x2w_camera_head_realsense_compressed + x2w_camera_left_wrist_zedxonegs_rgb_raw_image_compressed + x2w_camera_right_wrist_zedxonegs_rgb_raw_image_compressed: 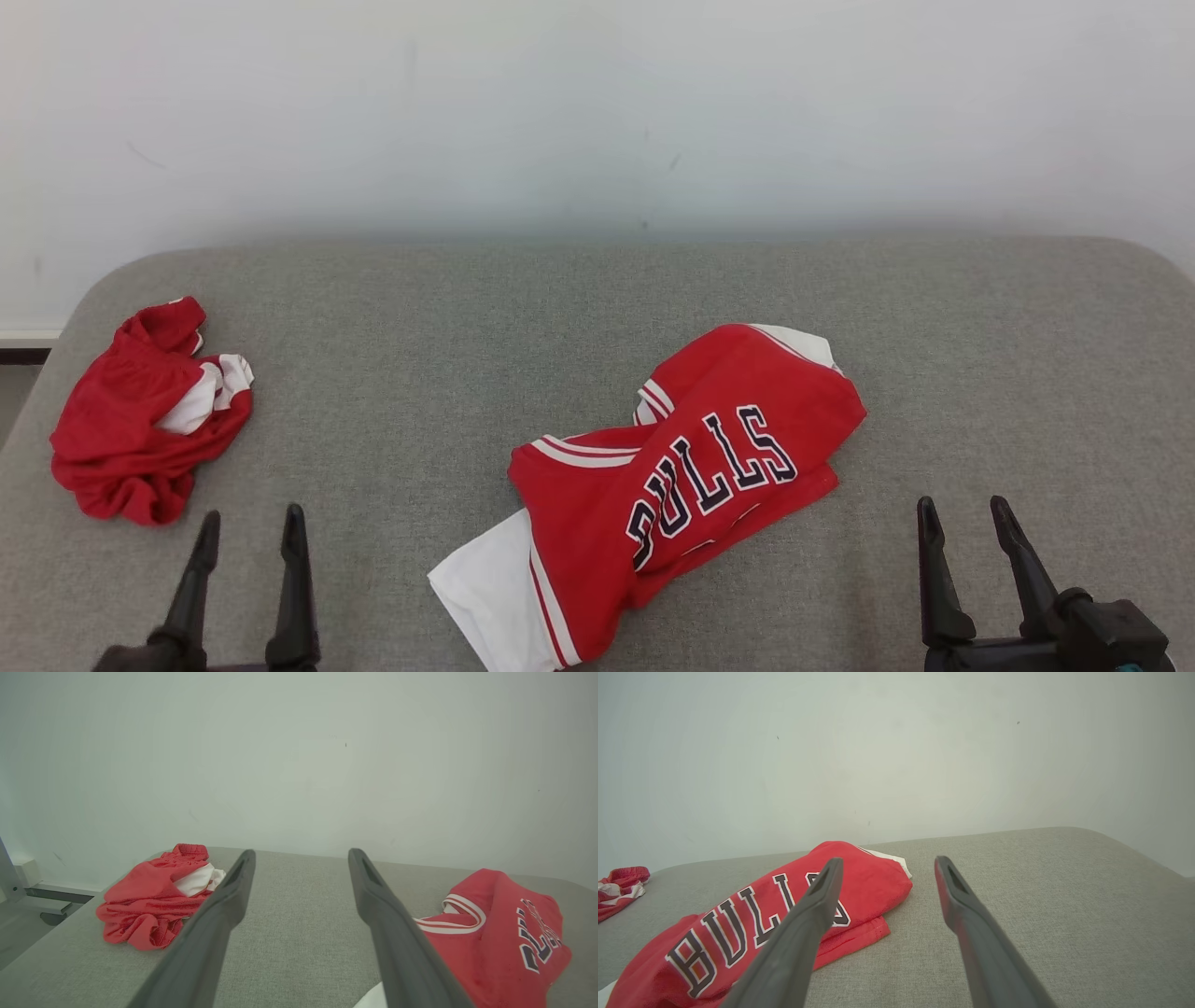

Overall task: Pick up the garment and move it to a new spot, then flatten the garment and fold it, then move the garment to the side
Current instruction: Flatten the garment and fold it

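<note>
Head view: I saw left hand (pixel 254 511) and right hand (pixel 962 500) spread wide, empty, flanking crumpled red jersey (pixel 681 467), not touching.

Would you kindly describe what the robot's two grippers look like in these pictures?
Both the left gripper and the right gripper have two long, slim, dark fingers that taper to narrow tips. In the wrist views they look matt dark grey, each with an elongated slot near its tip. The right gripper's fingers join a chunky black base bearing a small blue mark.
</note>
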`<state>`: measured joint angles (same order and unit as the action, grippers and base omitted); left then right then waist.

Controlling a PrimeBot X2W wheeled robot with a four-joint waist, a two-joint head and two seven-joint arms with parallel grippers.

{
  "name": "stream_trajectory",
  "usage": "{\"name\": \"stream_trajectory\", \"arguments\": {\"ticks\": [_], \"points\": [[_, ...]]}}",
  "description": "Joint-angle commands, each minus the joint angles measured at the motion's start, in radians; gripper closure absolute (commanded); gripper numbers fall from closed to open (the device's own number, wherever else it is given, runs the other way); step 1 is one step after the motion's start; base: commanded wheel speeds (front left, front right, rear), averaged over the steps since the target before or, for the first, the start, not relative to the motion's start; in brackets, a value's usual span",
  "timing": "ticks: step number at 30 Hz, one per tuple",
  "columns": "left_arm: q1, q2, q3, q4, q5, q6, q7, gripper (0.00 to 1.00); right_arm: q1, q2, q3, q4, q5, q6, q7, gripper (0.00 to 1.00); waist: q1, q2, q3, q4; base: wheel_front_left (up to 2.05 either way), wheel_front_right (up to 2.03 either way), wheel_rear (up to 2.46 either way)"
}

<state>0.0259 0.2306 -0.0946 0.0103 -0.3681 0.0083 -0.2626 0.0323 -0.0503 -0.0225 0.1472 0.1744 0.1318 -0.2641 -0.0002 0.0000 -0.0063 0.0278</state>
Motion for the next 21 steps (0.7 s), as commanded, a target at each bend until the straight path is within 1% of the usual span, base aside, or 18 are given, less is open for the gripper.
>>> {"name": "stream_trajectory", "arguments": {"ticks": [1,4,11,18,21], "points": [[0.025,-0.014,0.016,0.006,0.027,-0.012,-0.003,0.0,0.013,0.0,0.0,0.003,-0.005,-0.002,-0.001,0.0,0.0002,0.0,0.002,0.0,0.0,0.0,0.0],[0.037,-0.041,0.033,0.022,0.054,-0.032,-0.003,0.0,0.015,0.0,0.001,0.009,-0.005,-0.002,-0.001,0.0,0.0002,0.0,0.005,0.002,0.0,0.0,0.0],[0.036,-0.072,0.064,0.07,0.099,-0.078,-0.003,0.0,0.011,0.0,0.006,0.019,-0.005,-0.002,0.0,0.0,0.0002,0.0,0.016,0.0,0.0,0.0,0.0],[0.027,-0.101,0.09,0.096,0.121,-0.101,-0.003,0.0,0.008,0.0,0.01,0.025,-0.001,-0.002,0.0,0.0,0.0002,0.0,0.022,-0.007,0.0,0.0,0.0],[0.025,-0.107,0.096,0.1,0.127,-0.105,-0.003,0.0,0.006,0.0,0.009,0.028,0.0,-0.002,0.0,0.0,0.0002,0.0,0.022,-0.009,0.0,0.0,0.0]]}}
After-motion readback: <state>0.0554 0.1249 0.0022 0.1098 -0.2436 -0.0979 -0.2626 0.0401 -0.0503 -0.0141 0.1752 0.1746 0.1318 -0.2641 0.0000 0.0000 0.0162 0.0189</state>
